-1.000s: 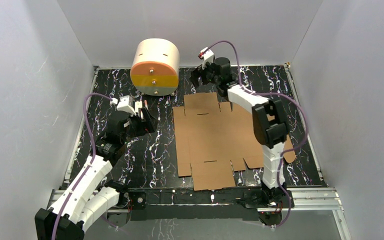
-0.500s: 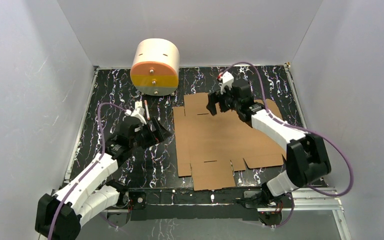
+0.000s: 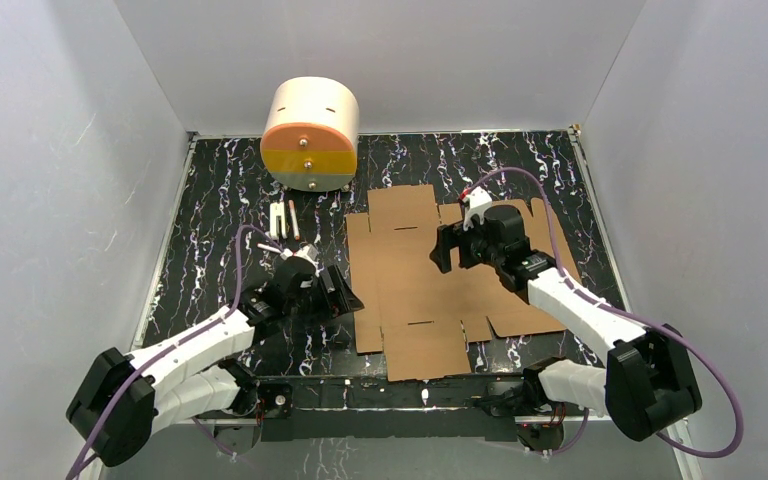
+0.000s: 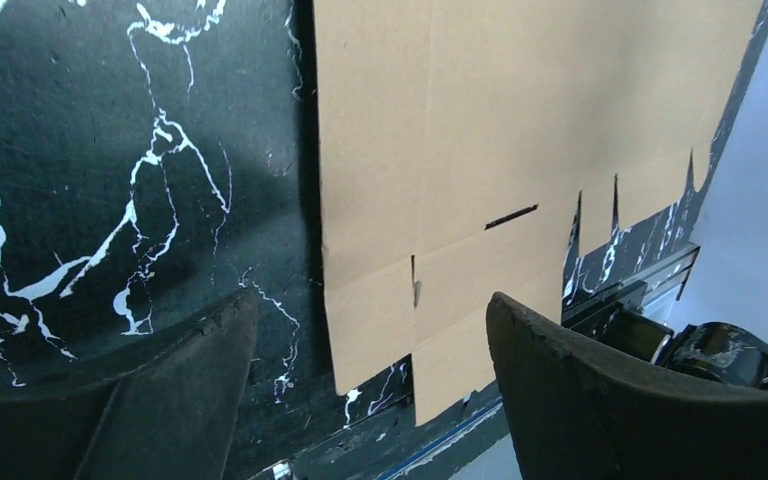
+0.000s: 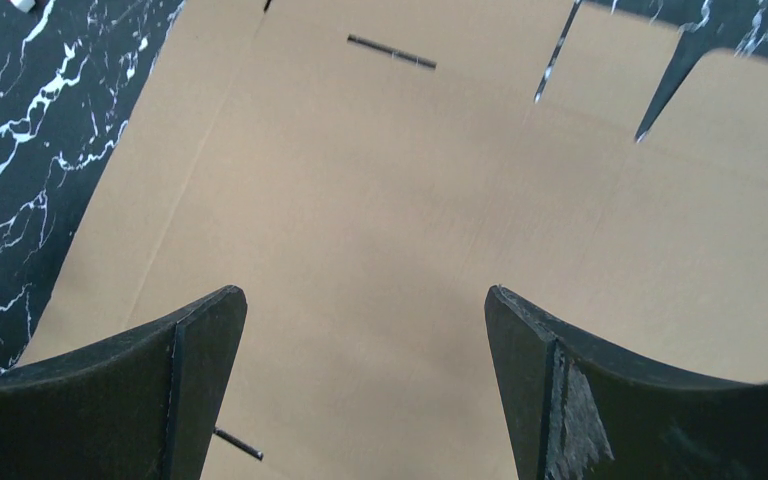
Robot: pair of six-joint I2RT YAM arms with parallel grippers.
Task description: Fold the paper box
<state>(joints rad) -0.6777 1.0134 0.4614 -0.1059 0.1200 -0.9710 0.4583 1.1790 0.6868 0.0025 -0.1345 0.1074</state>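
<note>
The paper box [image 3: 415, 290] lies unfolded on the bench, and the left gripper [image 3: 348, 298] and right gripper [image 3: 441, 252] are held wide open and empty, so a flap is to be raised next.

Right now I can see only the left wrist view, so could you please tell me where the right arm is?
Observer: The right arm reaches over the paper box, its jaws open and empty above the sheet.
Operator: Is any flap raised on the far side?
Observer: No, the overhead view shows every flap lying flat.
Operator: Is anything else nearby?
Observer: A cream cylinder sits near the sheet's far left corner.
</note>
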